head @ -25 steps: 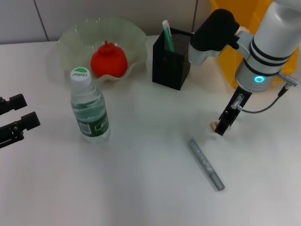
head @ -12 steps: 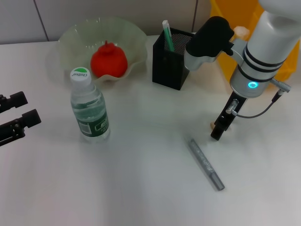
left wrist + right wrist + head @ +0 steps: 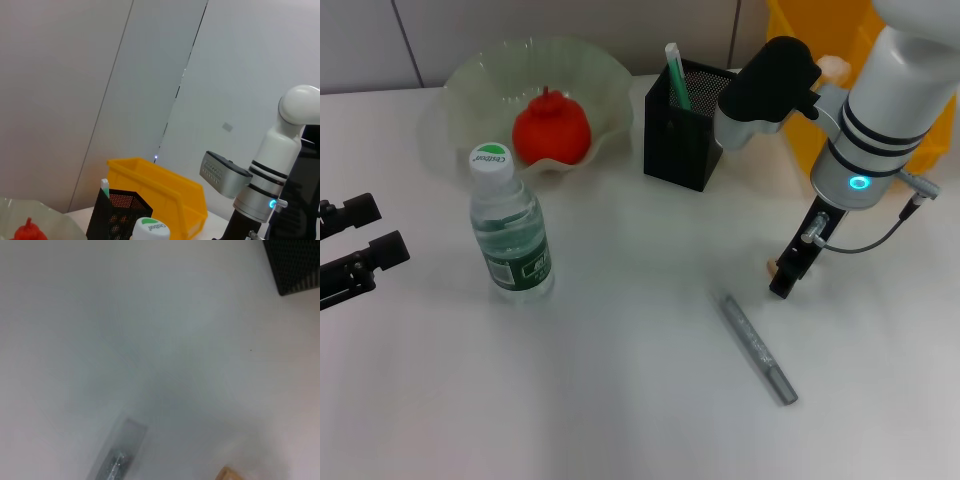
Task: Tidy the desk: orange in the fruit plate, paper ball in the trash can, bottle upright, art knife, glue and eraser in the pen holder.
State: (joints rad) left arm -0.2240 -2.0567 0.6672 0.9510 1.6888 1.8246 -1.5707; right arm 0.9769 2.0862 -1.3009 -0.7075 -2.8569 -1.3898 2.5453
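Since a second ago the right gripper (image 3: 783, 281) has dropped lower and shifted slightly toward the eraser (image 3: 772, 266), a beige sliver touching its tip on the white desk (image 3: 620, 400); whether the fingers grip it I cannot tell. A grey art knife (image 3: 758, 348) lies nearby. Behind stand the pen holder (image 3: 682, 125) and yellow trash can (image 3: 820, 100), against a pale panelled wall (image 3: 125, 75). The left gripper (image 3: 355, 250) rests open at the desk's edge.

orange (image 3: 552, 130): in fruit plate (image 3: 470, 85)
bottle (image 3: 512, 232): before the plate
pen holder (image 3: 684, 130): right of plate
trash can (image 3: 800, 60): right of holder
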